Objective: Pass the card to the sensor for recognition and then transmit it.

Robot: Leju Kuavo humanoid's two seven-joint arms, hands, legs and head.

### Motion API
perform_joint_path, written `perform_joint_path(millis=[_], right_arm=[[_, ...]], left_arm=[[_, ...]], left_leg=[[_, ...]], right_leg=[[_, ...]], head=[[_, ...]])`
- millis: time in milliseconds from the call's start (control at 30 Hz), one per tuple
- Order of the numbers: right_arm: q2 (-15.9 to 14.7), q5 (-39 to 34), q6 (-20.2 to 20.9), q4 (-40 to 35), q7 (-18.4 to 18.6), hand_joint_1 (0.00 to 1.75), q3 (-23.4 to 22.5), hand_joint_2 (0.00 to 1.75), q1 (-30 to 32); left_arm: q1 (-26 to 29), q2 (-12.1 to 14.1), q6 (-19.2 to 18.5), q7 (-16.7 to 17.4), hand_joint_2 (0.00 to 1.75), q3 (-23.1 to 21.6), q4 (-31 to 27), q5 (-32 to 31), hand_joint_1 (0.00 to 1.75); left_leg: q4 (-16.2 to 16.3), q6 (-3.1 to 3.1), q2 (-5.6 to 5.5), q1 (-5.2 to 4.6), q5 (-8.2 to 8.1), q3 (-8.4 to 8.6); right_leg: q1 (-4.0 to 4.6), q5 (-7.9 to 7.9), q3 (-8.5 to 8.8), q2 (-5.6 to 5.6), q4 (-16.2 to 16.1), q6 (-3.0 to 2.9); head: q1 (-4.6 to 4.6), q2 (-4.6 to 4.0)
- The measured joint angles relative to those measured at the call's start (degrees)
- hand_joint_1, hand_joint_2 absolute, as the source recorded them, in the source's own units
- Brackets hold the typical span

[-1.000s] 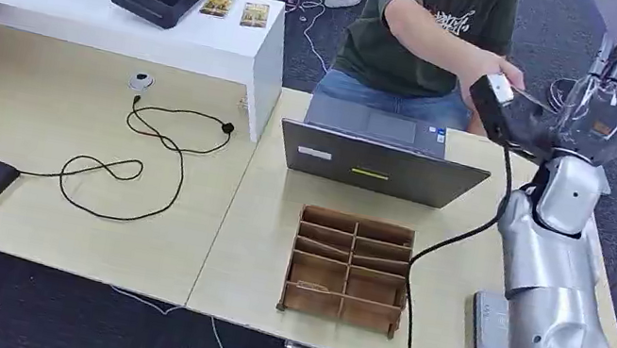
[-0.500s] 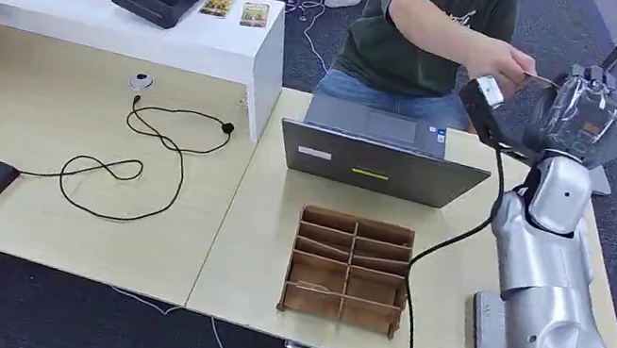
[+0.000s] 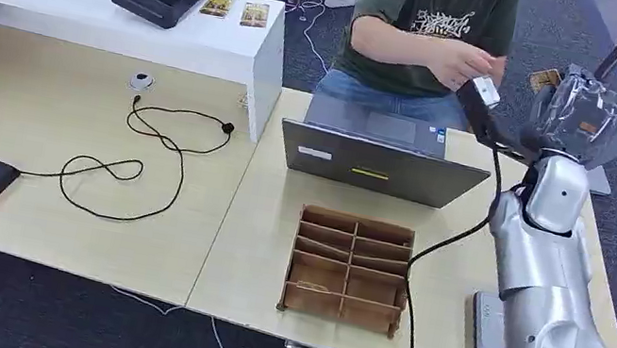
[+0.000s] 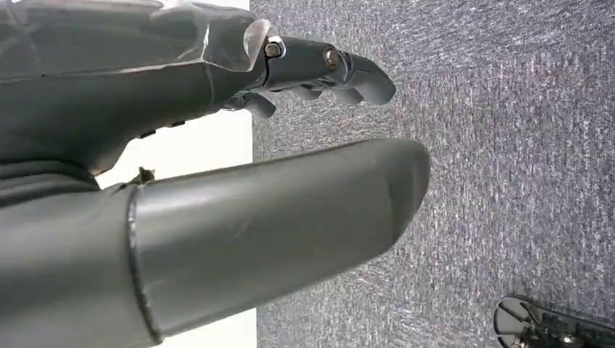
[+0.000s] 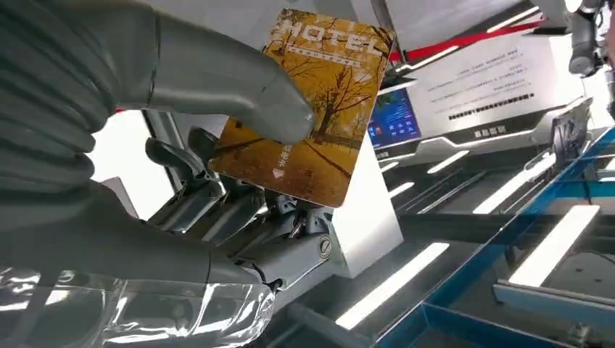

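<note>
The card (image 5: 308, 109), a yellow hotel card with an autumn tree print, is now being pinched by the right hand (image 3: 576, 102), thumb pressed on its face and the darker fingers (image 5: 217, 199) curled behind it. In the head view the card (image 3: 546, 79) is being held raised at about 2 o'clock from the wooden divider box (image 3: 349, 267), above the far right table corner. 0.5 s ago the person's hand (image 3: 458, 62) was being held out at the robot's fingers; it is now being drawn back toward the chest, apart from the card. 1 s ago the right hand's fingers were being held spread and upright. The sensor pad (image 3: 489, 326) is lying at 3 o'clock from the box. The left hand (image 4: 217, 196) is being held empty above carpet, fingers apart.
</note>
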Motion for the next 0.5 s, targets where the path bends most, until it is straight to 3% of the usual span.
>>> perform_joint_path(millis=[167, 267, 367, 433, 500], right_arm=[[0.4, -6.9, -0.2, 0.0, -1.0, 1.75, -1.8, 1.75, 0.0], [1.1, -15.3, 1.8, -0.5, -4.2, 1.75, -4.8, 1.75, 0.0], [1.7, -25.8, 7.9, -1.3, -7.2, 1.75, -9.2, 1.75, 0.0], [2.1, -33.0, 12.9, -1.9, -7.8, 1.75, -12.4, 1.75, 0.0], [2.1, -37.1, 15.3, -2.3, -8.0, 1.75, -14.8, 1.75, -0.1]], left_arm=[[0.0, 0.0, 0.1, 0.2, 0.0, 0.0, 0.0, 0.0, 0.0], [0.0, 0.0, 0.1, 0.4, 0.0, 0.0, 0.0, 0.0, 0.0], [0.0, 0.0, 0.1, 0.5, 0.0, 0.0, 0.0, 0.0, 0.0], [0.0, 0.0, 0.1, 0.7, 0.0, 0.0, 0.0, 0.0, 0.0], [0.0, 0.0, 0.1, 0.7, 0.0, 0.0, 0.0, 0.0, 0.0]], left_leg=[[0.0, 0.0, 0.0, 0.0, 0.0, 0.0], [0.0, 0.0, 0.0, 0.0, 0.0, 0.0], [0.0, 0.0, 0.0, 0.0, 0.0, 0.0], [0.0, 0.0, -0.02, 0.0, 0.0, 0.0], [0.0, 0.0, -0.03, -0.01, 0.0, -0.01]], right_leg=[[0.0, 0.0, 0.0, 0.0, 0.0, 0.0], [0.0, 0.0, -0.01, 0.0, 0.0, 0.0], [0.0, 0.0, 0.0, 0.0, 0.0, 0.0], [0.0, 0.0, -0.01, -0.02, 0.0, 0.0], [0.0, 0.0, -0.01, -0.02, 0.0, 0.0]], head=[[-0.02, 0.0], [0.0, 0.02], [0.0, 0.0], [-0.02, 0.0], [-0.02, 0.0]])
